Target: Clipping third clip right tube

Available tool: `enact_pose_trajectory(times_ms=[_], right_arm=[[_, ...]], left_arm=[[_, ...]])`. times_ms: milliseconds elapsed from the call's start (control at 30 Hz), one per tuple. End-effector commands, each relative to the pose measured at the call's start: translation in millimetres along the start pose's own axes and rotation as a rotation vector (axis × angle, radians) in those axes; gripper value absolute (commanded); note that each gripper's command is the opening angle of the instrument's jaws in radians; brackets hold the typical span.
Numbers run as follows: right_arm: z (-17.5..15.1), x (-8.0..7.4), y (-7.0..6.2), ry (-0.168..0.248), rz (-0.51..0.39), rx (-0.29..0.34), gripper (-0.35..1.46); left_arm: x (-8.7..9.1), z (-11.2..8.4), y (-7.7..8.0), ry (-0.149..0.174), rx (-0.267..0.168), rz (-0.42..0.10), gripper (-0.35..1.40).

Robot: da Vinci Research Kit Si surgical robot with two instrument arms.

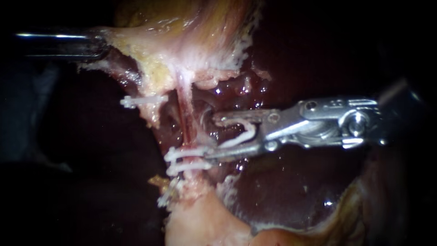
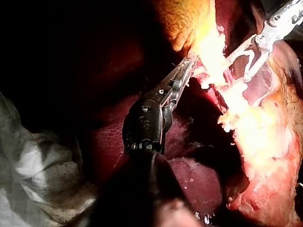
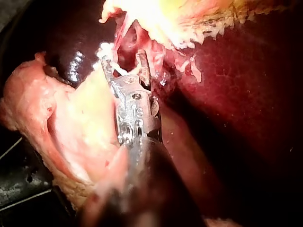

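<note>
Endoscope view: the pink tube [image 1: 183, 114] ran 12-to-6 just off centre. Two white clips [image 1: 187, 153] lay stacked across its lower end, at about 7 o'clock from centre. A separate clip [image 1: 141, 100] sat on a pale strand at the tube's 9 o'clock. The right instrument [image 1: 210, 137] came in from 3 o'clock with its jaws spread wide, grasping a loaded clip [image 1: 246, 134] with one leg seated against each jaw. The jaw tips stood just beside the tube at its 3 o'clock, not around it. The lower tip was near the upper placed clip; contact could not be told. The left instrument [image 1: 101, 44] entered from 10 o'clock, its jaws clenched on the edge of the pale tissue [image 1: 150, 54]. Dark liver [image 1: 282, 191] lay at 5 o'clock.
</note>
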Motion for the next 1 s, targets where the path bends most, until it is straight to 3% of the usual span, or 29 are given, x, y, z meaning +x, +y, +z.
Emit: enact_pose_trajectory(times_ms=[33, 267, 467, 700, 1000], right_arm=[[0.3, 0.1, 0.3, 0.003, 0.0, -0.002, 0.49], [2.5, 1.3, 1.8, 0.075, 0.02, 0.002, 0.49], [3.3, 1.7, 1.7, 0.109, 0.055, 0.056, 0.47], [4.0, 2.2, 1.9, 0.177, 0.079, 0.099, 0.47], [4.4, 2.6, 2.0, 0.221, 0.069, 0.163, 0.47]], left_arm=[[0.0, 0.0, 0.0, 0.0, 0.0, 0.0, -0.35], [0.0, 0.0, 0.0, 0.0, 0.0, 0.0, -0.35], [0.0, 0.0, 0.0, 0.0, 0.0, 0.0, -0.35], [0.0, 0.0, 0.0, 0.0, 0.0, 0.0, -0.35], [0.0, 0.2, 0.0, 0.0, 0.001, 0.0, -0.35]])
